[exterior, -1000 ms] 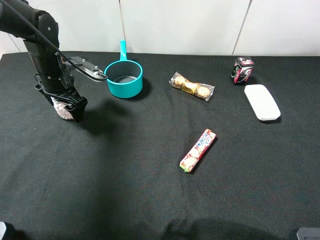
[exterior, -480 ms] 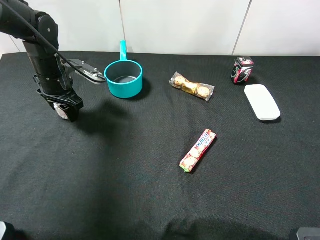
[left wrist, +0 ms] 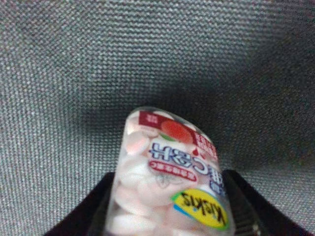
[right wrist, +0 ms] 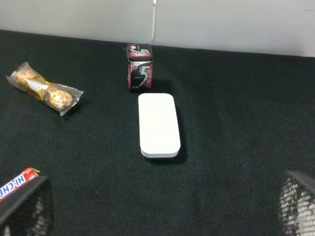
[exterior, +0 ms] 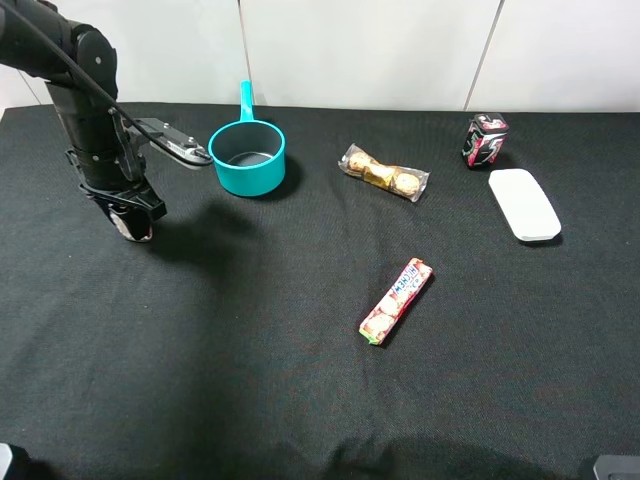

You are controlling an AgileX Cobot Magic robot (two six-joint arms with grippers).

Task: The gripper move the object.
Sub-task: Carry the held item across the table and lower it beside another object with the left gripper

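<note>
Watch the far left: the bottle [left wrist: 165,172] sits tilted in your left end effector [exterior: 133,222], close to the bench [exterior: 250,350], so it may slip out or strike the teal pot [exterior: 247,158] nearby. That end effector is clamped on the bottle. Your right end effector [right wrist: 160,204] is spread wide and empty.

table [left wrist: 74,59]: black woven cloth, matt, coarse visible weave. bottle [left wrist: 167,177] in the left hand [exterior: 131,224]: clear glossy plastic, smooth, with printed label. fingers [left wrist: 96,211]: black, matt. pot [exterior: 247,180] near the hand: teal, smooth, slight sheen.
</note>
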